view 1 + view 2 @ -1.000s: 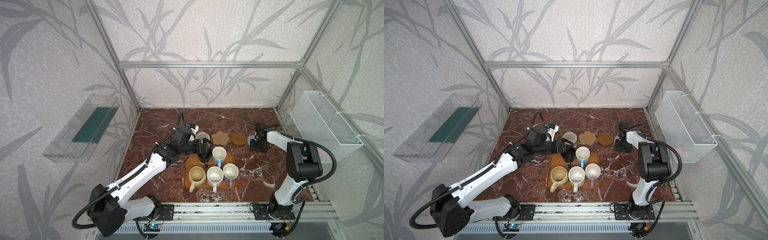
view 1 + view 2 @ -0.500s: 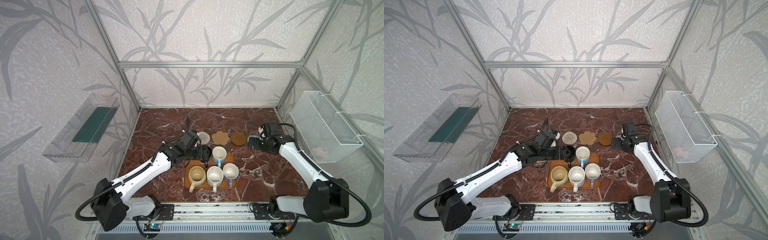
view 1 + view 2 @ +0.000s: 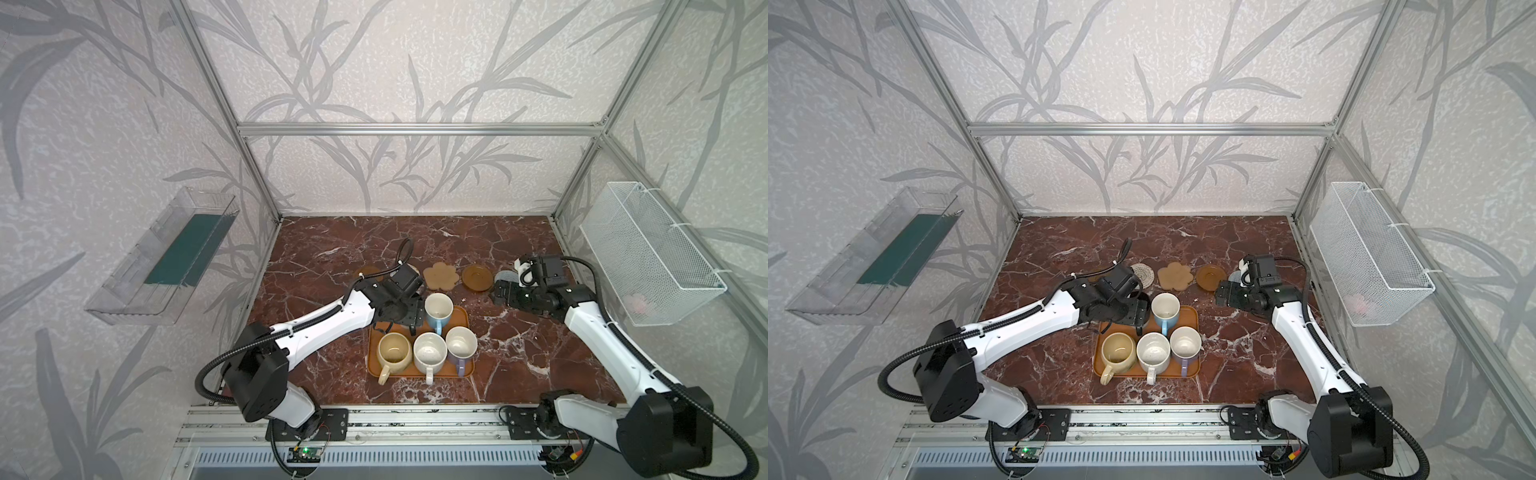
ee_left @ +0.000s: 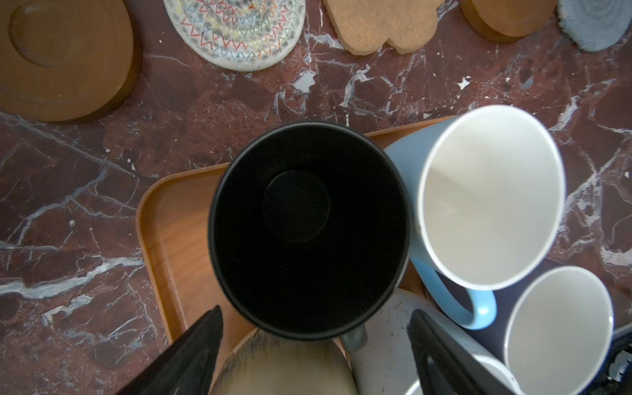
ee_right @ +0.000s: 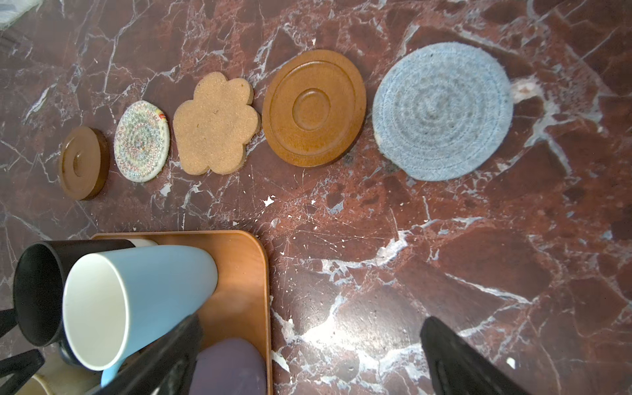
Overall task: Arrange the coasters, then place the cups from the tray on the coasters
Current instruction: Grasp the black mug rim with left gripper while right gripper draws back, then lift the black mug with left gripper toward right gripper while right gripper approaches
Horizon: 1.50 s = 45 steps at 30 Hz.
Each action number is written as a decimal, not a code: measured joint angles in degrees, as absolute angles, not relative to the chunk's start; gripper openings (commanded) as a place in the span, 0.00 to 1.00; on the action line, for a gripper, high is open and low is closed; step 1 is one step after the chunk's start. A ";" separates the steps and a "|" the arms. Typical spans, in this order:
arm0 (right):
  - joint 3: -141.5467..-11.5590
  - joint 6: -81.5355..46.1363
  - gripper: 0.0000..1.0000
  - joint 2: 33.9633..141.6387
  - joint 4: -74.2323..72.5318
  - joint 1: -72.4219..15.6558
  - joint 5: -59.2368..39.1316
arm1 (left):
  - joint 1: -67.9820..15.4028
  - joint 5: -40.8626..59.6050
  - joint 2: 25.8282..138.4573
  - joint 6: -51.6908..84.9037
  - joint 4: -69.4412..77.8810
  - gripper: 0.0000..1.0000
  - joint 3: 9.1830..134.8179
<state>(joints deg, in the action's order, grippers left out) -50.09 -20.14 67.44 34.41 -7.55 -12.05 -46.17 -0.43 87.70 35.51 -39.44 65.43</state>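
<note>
Looks like the right gripper [image 5: 311, 319] backed off the grey-blue coaster [image 5: 443, 111], spread wide and empty. The left gripper [image 4: 314, 311] is nearer the black mug [image 4: 307, 225] on the tray [image 4: 171, 232], straight above it, fingers wide either side, nothing grabbed yet.

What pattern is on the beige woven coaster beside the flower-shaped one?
The beige woven coaster has rings of multicoloured zigzag stitching; clearest in the left wrist view.

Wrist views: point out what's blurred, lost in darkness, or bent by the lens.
Left wrist view: the black mug inside is near-featureless dark; the left fingers and the cream mug are soft. Right wrist view: the light blue mug seems to lean outward, lens stretch; the right fingers are blurred.
</note>
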 measured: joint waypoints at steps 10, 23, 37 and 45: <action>-48.80 -20.08 0.99 65.36 32.40 -7.57 -17.10 | -46.72 -1.26 90.83 35.53 -38.87 0.69 65.43; -44.86 -20.18 0.99 61.30 25.89 -7.97 -26.81 | -47.13 -1.96 92.49 35.77 -38.76 0.52 65.43; -42.61 -21.74 0.99 60.99 22.48 -9.32 -27.11 | -47.13 -3.14 92.73 36.58 -37.58 0.32 65.39; -42.35 -22.70 0.99 61.12 20.73 -10.66 -27.05 | -47.13 -2.96 92.75 37.10 -36.49 0.14 65.10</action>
<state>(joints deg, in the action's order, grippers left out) -42.35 -22.70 61.12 20.73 -10.66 -27.05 -47.13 -2.96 92.75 37.10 -36.49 65.10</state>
